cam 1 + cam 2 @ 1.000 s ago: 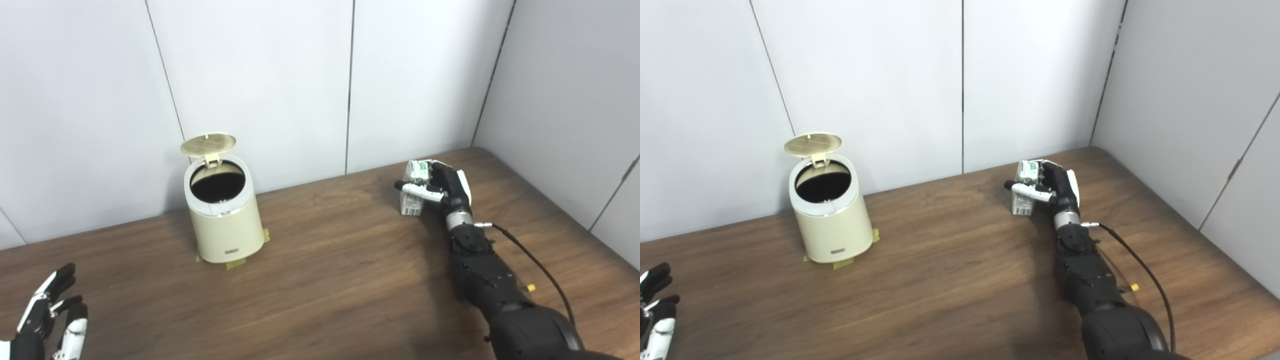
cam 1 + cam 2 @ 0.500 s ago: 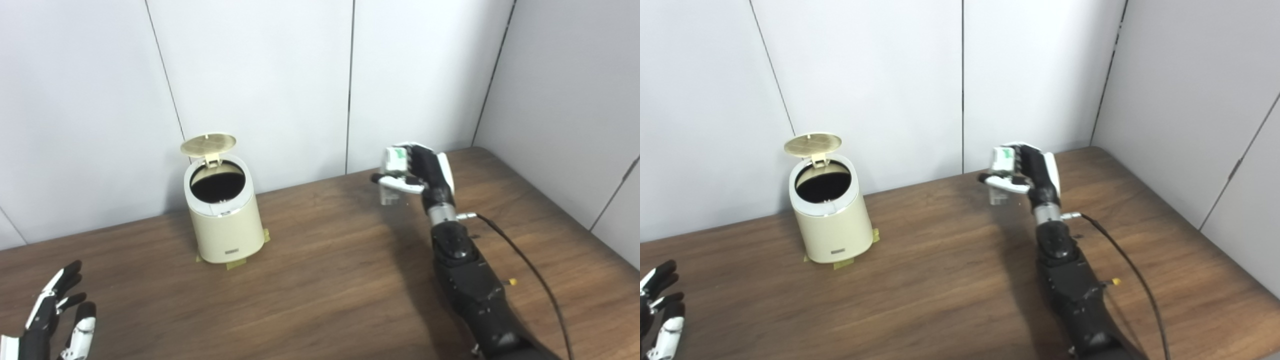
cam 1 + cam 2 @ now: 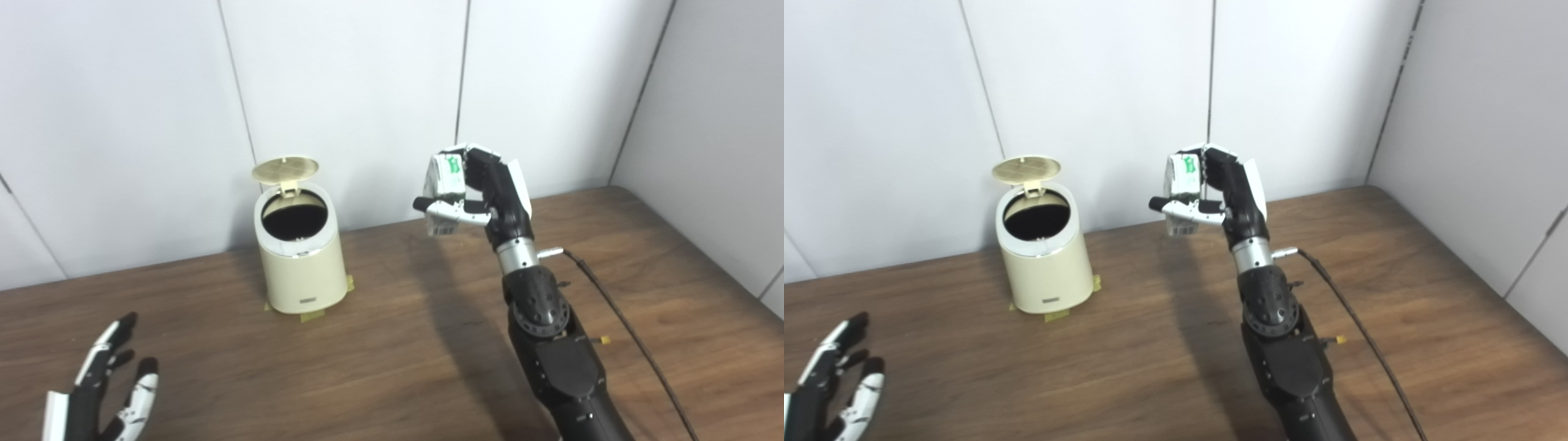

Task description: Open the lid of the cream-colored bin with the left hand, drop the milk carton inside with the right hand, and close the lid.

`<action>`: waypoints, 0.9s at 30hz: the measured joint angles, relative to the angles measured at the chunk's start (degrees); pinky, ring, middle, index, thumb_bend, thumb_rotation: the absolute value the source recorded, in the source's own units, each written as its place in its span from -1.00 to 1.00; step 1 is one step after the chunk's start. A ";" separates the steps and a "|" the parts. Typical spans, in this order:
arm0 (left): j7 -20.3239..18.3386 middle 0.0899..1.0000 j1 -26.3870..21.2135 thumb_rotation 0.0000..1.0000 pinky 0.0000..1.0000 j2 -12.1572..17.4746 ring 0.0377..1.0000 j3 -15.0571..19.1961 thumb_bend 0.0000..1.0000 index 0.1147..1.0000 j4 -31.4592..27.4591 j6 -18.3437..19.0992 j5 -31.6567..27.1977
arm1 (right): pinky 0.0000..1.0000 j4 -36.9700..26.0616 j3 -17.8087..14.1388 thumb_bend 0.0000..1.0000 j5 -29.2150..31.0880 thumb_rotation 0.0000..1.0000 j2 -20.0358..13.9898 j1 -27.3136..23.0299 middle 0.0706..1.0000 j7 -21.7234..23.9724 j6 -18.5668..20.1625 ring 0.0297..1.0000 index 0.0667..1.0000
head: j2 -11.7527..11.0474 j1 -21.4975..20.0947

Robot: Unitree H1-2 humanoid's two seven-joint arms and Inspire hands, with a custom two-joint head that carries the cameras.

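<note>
Milk carton (image 3: pixel 445 199) is held upright at frame centre, long axis vertical, clasped in right hand (image 3: pixel 490 196) above table (image 3: pixel 392 343). Left hand (image 3: pixel 104 398), lower left, is spread, empty. Bin (image 3: pixel 300 257) lid (image 3: pixel 285 169) stands raised.

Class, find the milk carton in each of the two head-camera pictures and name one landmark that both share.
Left eye view: milk carton right of centre, held off the table in the right hand.
Right eye view: the carton sits near centre.
Shared landmark: the cream bin, lid up, left of the carton.
</note>
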 measured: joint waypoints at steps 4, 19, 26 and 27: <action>0.21 0.75 0.10 -0.10 0.65 -0.18 0.77 -0.22 -0.45 0.71 -0.18 0.23 0.37 | -0.26 -1.19 1.04 0.04 1.44 -1.00 1.72 -0.04 -0.12 1.73 -0.99 -0.16 -0.10 | -0.26 1.93; 3.04 0.74 0.12 0.03 0.65 -0.88 0.76 -1.16 -0.31 0.68 0.09 -1.13 4.04 | -0.17 2.20 4.39 0.01 -2.21 -1.00 8.86 -3.64 -0.11 1.84 -2.84 -0.10 -0.15 | -0.35 6.60; 3.15 0.74 0.36 0.11 0.72 -1.21 0.79 -1.30 -0.27 0.69 -0.18 -0.66 5.04 | -0.21 8.51 4.46 0.00 -3.01 -1.00 11.85 -6.49 -0.09 -0.02 -6.68 -0.12 -0.17 | -0.79 8.97; 3.27 0.74 0.41 0.12 0.73 -1.32 0.79 -1.31 -0.27 0.69 -0.28 -0.61 5.20 | -0.21 9.32 4.45 0.00 -3.21 -1.00 12.19 -6.90 -0.09 -0.40 -7.54 -0.12 -0.17 | -0.79 9.06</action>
